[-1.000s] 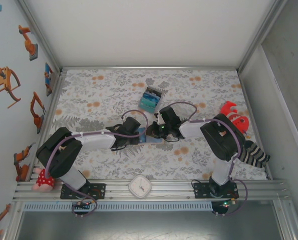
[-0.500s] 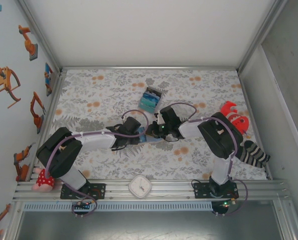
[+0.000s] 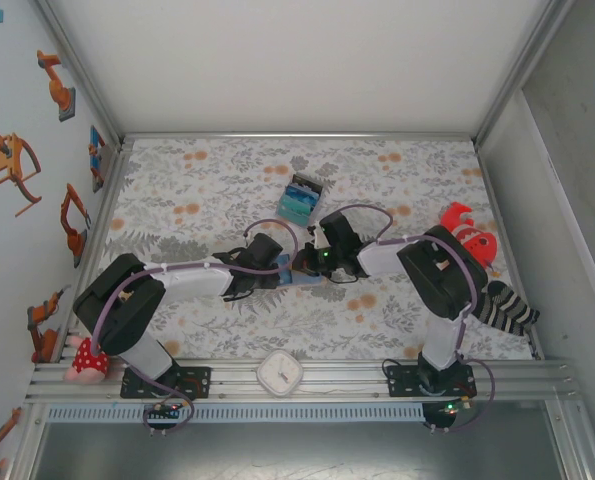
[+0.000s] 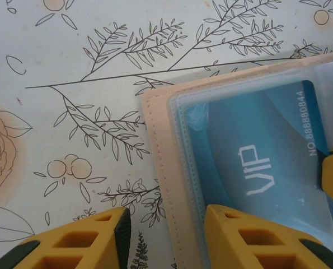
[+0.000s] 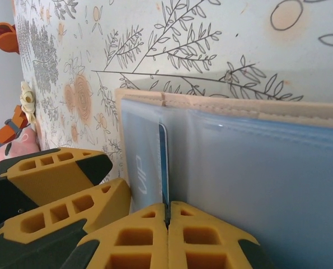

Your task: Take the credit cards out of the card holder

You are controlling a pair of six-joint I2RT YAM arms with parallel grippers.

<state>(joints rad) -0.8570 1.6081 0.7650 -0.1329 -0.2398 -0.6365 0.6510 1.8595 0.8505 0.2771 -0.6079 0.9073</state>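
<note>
My left tool had its jaws apart, one finger over the floral table, the other on the near edge of the open tan card holder lying just ahead of it. A blue VIP credit card sat in the holder's clear sleeve. My right tool was clamped together on the card's thin edge.

Bright, diffuse light from above, with no hard shadows. A soft grey shadow falls on the floral table cover just beyond the card holder. Pale glare streaks its clear sleeve. Print on the credit card beneath reads sharp. The cover far from the card holder blurs.
</note>
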